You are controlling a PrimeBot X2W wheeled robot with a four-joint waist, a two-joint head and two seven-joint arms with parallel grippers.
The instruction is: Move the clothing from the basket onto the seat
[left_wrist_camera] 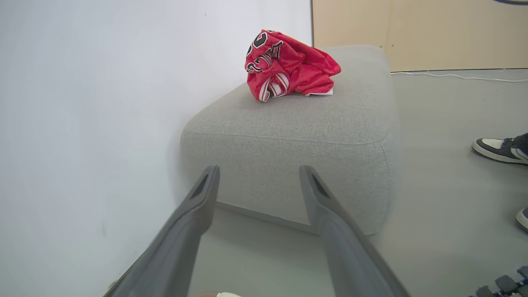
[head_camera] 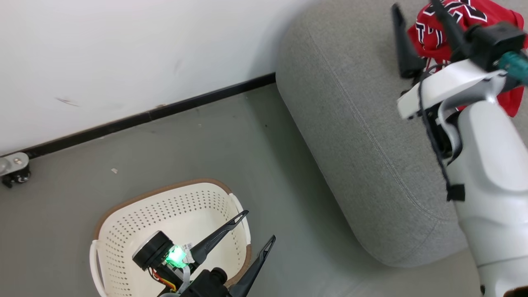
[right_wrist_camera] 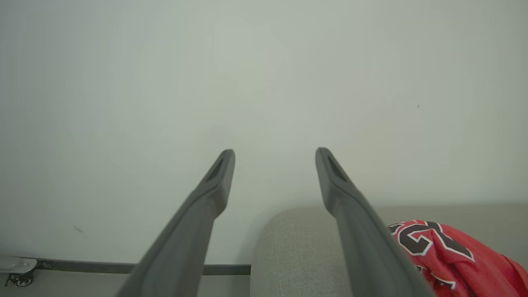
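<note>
The red jersey point(head_camera: 437, 35) lies crumpled on top of the grey sofa point(head_camera: 354, 123), and the left wrist view shows the jersey point(left_wrist_camera: 288, 66) resting on the sofa point(left_wrist_camera: 297, 136) with nothing holding it. My right gripper point(head_camera: 414, 8) hangs open just above the sofa beside the jersey, nothing between its fingers; its own view has the jersey point(right_wrist_camera: 449, 255) at the lower right. The cream basket point(head_camera: 173, 235) stands on the floor at the lower left, with no clothing in the part that shows. My left gripper point(head_camera: 260, 225) is open over the basket's right rim.
A white wall with a black skirting strip point(head_camera: 140, 117) runs behind the basket and sofa. A small caster point(head_camera: 14, 169) sits at the far left. A person's shoes point(left_wrist_camera: 501, 148) stand on the grey floor right of the sofa, and a white cable point(left_wrist_camera: 453, 76) lies along the far wall.
</note>
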